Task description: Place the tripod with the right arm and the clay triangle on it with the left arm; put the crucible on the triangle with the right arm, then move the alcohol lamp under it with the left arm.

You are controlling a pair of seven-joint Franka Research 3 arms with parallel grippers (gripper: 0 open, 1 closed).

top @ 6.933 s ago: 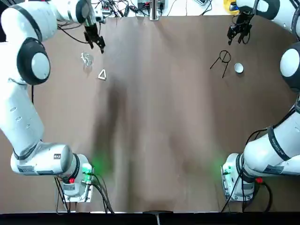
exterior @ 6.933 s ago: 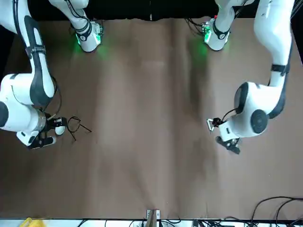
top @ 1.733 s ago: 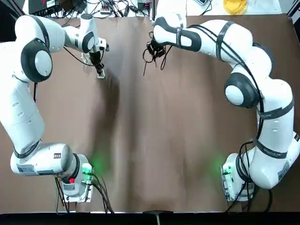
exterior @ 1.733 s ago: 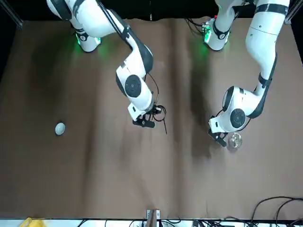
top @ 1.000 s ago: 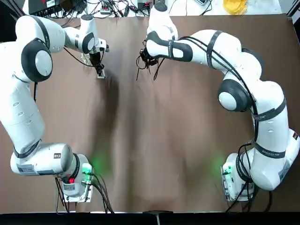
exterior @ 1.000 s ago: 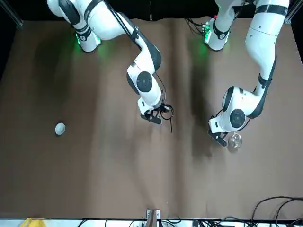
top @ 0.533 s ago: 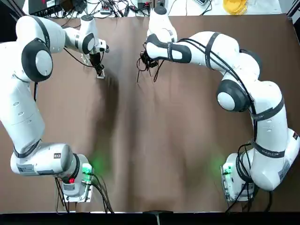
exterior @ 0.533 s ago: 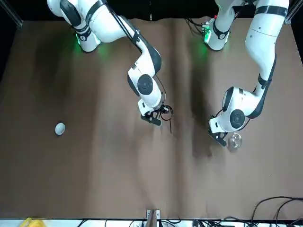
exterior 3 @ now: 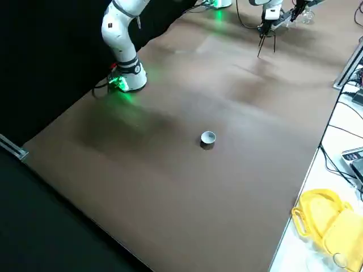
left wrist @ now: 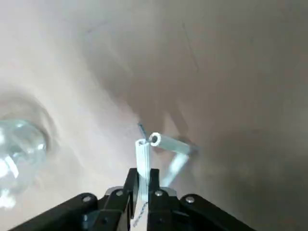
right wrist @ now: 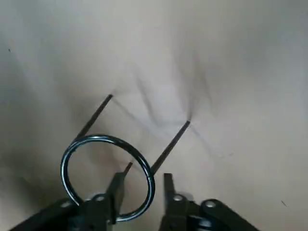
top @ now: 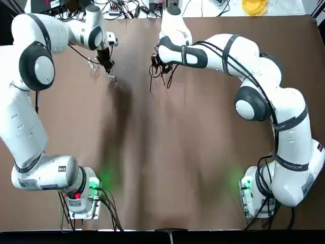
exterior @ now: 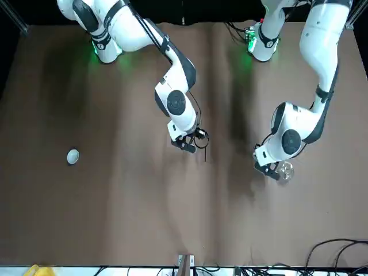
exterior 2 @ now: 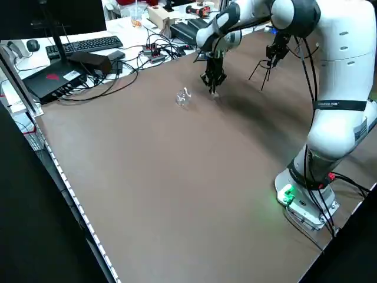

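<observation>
Right gripper [right wrist: 140, 192]: at the far middle of the table; its fingers stand a little apart, and the ring of the stand passes between them. I cannot tell whether they touch the wire.
Stand [exterior: 199, 140]: upright, the legs reaching down to the brown table [top: 203, 127].
Left gripper [left wrist: 140, 185]: at the far left of the table, fingers clamped on one side of the white triangle [left wrist: 155, 153], which hangs above the table.
Lamp [exterior 2: 183, 97]: on the table just beside the left gripper.
Cup [exterior 3: 208, 137]: alone on the right side, well apart from the stand.
Progress: I judge the stand almost placed; triangle picked up but not yet on it; cup and lamp untouched.
</observation>
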